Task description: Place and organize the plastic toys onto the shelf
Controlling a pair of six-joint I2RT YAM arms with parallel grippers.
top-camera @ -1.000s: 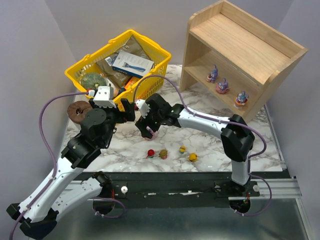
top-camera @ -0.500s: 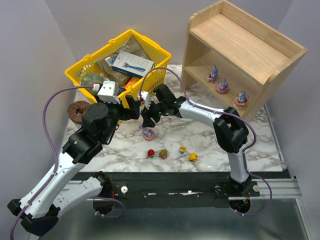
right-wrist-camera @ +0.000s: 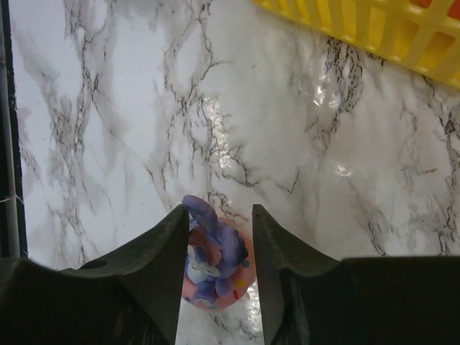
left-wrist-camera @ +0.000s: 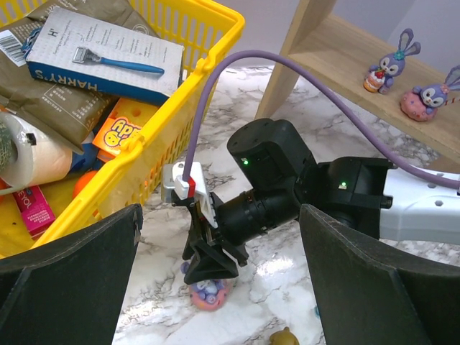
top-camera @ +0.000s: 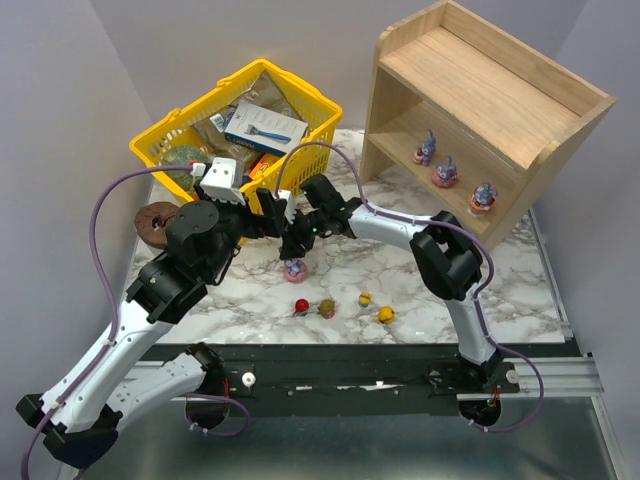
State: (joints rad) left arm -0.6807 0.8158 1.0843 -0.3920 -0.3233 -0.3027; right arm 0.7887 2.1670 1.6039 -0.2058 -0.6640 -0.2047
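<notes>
**Top external view.** The shelf (top-camera: 495, 75), pale straight-grained wood with solid side panels, stands at the far right of the marble-patterned table (top-camera: 530, 290). Its lower tier carries three long-eared figurines (top-camera: 444, 172) in a row. Four small rounded toys (top-camera: 326, 308), one red, one olive-brown and two yellow, lie in a loose line near the table's front edge. The right gripper (top-camera: 296, 248) points down directly over a purple figurine (top-camera: 295, 270) on a pink base, which stands on the table. The left gripper (top-camera: 268, 216) hovers just beside it, in front of the yellow lattice basket (top-camera: 190, 110).

**Left wrist view.** The left gripper (left-wrist-camera: 221, 210) has its two dark matte fingers (left-wrist-camera: 72, 273) spread wide apart. Beyond them the right gripper (left-wrist-camera: 210, 259) points tips-down at the purple figurine (left-wrist-camera: 207, 293). The basket (left-wrist-camera: 162, 133) holds a flat razor box (left-wrist-camera: 100, 54).

**Right wrist view.** The black, wedge-shaped fingers (right-wrist-camera: 154, 266) of the right gripper (right-wrist-camera: 219, 210) flank the purple figurine (right-wrist-camera: 212, 269) closely on both sides. One ear tip meets a finger. It cannot be told whether the jaws press on the glossy body. The figurine rests on the shiny table (right-wrist-camera: 108, 108).
</notes>
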